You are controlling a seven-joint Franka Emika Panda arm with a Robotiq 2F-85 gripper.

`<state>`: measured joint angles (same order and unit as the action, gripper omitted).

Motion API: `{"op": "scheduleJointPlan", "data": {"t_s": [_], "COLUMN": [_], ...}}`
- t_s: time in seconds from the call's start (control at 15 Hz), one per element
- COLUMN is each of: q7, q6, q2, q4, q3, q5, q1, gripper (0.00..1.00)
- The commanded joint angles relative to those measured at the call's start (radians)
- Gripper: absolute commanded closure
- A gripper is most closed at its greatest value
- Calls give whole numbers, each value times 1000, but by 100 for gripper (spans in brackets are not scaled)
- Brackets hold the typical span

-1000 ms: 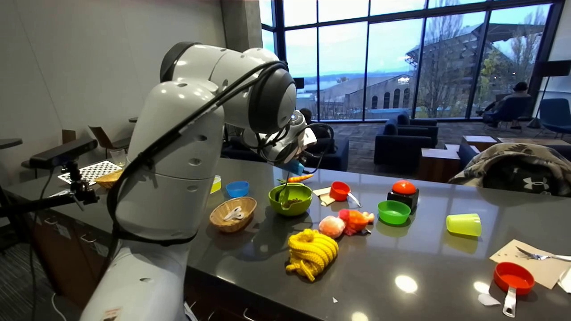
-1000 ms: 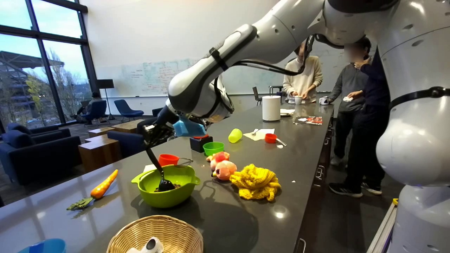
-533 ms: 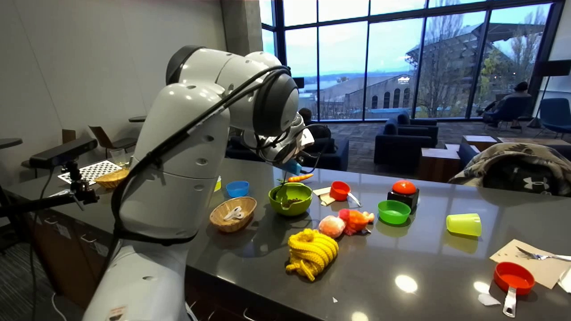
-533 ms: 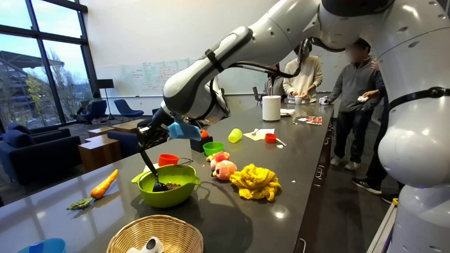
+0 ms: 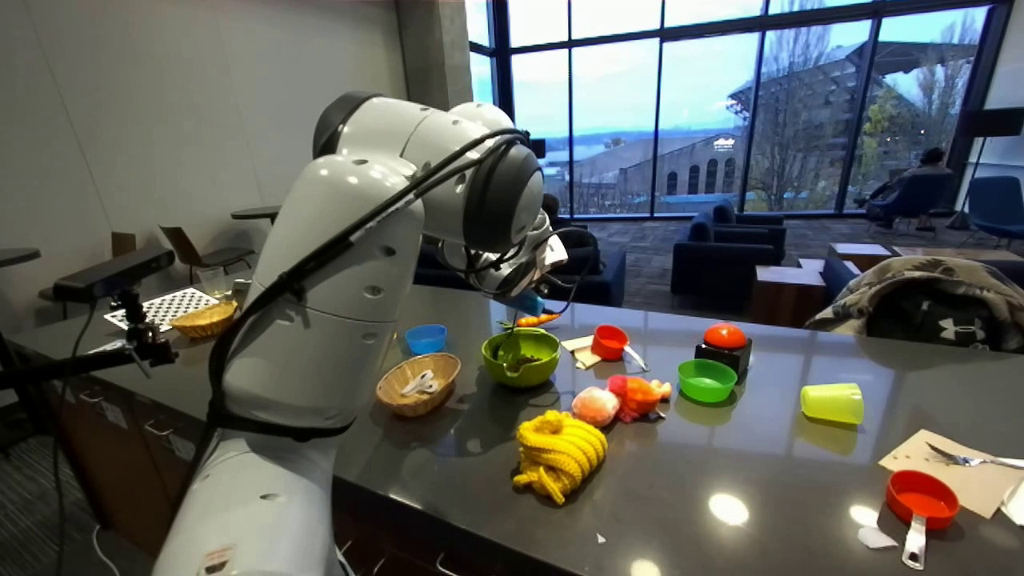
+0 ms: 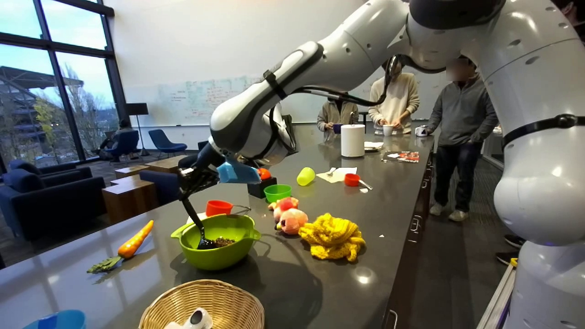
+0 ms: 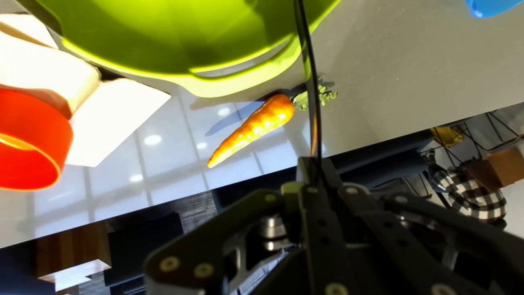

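Spoon (image 7: 312, 92), black and slightly glossy, slim in the handle and broader at the head, leans at a tilt with its head down inside a lime-green bowl (image 6: 217, 261). The claw (image 7: 315, 164) pinches the upper end of the handle between its fingers, above the bowl. Brown bits (image 6: 225, 242) lie in the bottom of the bowl, right by the spoon's head; whether the head carries any, I cannot tell.

More containers share the bench (image 6: 356, 297). A wicker basket (image 6: 237, 301) near the bowl holds a white object (image 6: 199, 318) of unclear kind; a second wicker basket (image 5: 204, 322) stands well apart, its contents hard to make out. A blue bowl (image 5: 426, 339) stands upright, and so does a small green bowl (image 5: 707, 382), close to a black box (image 5: 724, 358). A yellow cup (image 5: 832, 404) lies on its side.

Counted in plain view: one spoon, three bowls, two wicker baskets, one yellow cup, two red measuring cups (image 5: 610, 342), one carrot (image 6: 132, 244) and one yellow knitted heap (image 6: 332, 237).
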<state>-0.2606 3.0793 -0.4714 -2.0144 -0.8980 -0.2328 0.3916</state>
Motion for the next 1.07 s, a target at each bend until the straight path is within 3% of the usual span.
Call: {"op": "scheduleJointPlan", "data": {"t_s": [0.0,0.53,1.0], "q7": [-25,-44,-71], "q6": [9,-3,-4], "q2": [-49,-100,-137], "q4": [41,117,175], "q3": [15,58,55], "q5": [15,16,15], "q1": [-5,-18,-11], "gripper": [99,99,99]}}
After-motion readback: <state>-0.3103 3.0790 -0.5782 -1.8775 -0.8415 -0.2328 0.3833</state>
